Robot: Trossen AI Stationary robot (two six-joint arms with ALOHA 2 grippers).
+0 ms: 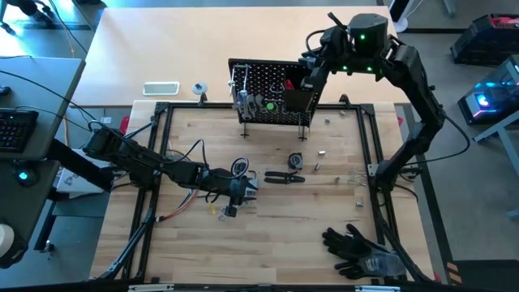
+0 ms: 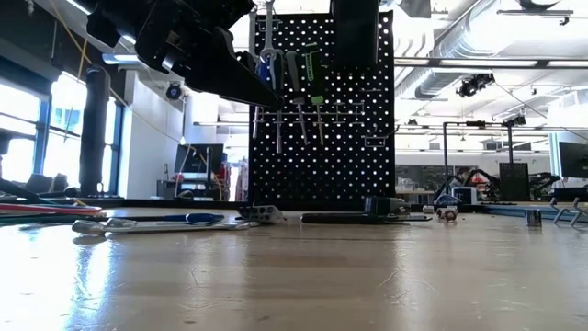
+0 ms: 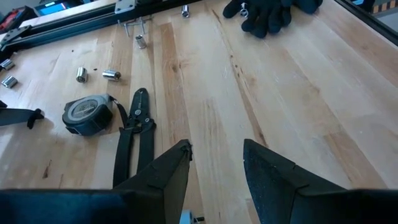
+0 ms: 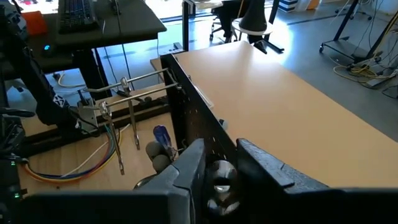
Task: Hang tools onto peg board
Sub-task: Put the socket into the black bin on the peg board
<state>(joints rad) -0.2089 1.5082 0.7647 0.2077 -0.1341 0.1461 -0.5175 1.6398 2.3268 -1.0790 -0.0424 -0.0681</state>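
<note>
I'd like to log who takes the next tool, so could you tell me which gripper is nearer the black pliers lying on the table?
Left. The left gripper hovers just beside the black pliers, its jaws open. The right gripper is farther off, up at the peg board by its black bin.

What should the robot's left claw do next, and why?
Probably slide the left claw sideways over the black pliers and lower it. Its fingers are open with only bare table between them. The pliers lie just beside it, not yet on the peg board. The right claw is up at the peg board.
</note>
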